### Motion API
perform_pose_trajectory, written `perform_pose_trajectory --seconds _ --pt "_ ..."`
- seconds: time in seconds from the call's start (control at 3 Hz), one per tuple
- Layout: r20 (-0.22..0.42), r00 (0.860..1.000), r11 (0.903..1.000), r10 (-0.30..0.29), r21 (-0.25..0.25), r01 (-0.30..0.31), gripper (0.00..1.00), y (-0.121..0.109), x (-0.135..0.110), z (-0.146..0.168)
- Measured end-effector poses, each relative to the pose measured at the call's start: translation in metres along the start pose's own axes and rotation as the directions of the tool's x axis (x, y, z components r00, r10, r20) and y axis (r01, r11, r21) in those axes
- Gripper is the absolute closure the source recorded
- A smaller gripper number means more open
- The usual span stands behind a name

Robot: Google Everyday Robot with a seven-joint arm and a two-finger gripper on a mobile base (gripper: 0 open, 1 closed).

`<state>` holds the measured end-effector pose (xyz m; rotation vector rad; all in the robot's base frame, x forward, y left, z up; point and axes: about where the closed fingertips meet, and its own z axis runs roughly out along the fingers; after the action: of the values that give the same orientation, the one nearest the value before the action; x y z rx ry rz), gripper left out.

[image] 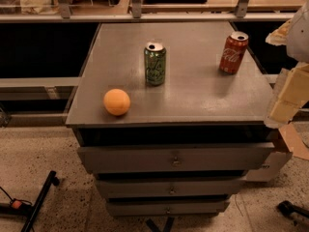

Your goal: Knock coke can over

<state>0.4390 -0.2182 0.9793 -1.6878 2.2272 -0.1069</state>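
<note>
- While the coke can [233, 52] stands near the bench's [193, 95] far right corner, the pincer [289, 93] hangs off the right edge, apart from it.
- Pincer opening: fully open.

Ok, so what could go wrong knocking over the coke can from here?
The coke can stands near the right edge of the cabinet top, so once tipped it might roll off. The gripper is beyond that edge, toward the front; a wide sweep leftward might also hit the green can.

White "Coca-Cola" script — on the coke can [233, 53].
</note>
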Motion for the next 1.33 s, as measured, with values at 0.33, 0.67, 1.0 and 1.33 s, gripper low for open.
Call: perform_pose_trajectory --seconds 0.33,0.67,1.0,1.33 --pt "0.023 1.0 0.9987 0.02 0.045 -0.021 0.0 -0.025 0.002 0.009" --pt "0.076 0.995 0.9913 0.062 0.111 -0.07 0.0 -0.088 0.004 0.028" --pt "0.076 0.995 0.9914 0.062 0.111 -0.07 0.0 -0.088 0.004 0.028" --pt "0.163 0.982 0.9882 0.098 0.1 -0.116 0.0 -0.096 0.002 0.028"
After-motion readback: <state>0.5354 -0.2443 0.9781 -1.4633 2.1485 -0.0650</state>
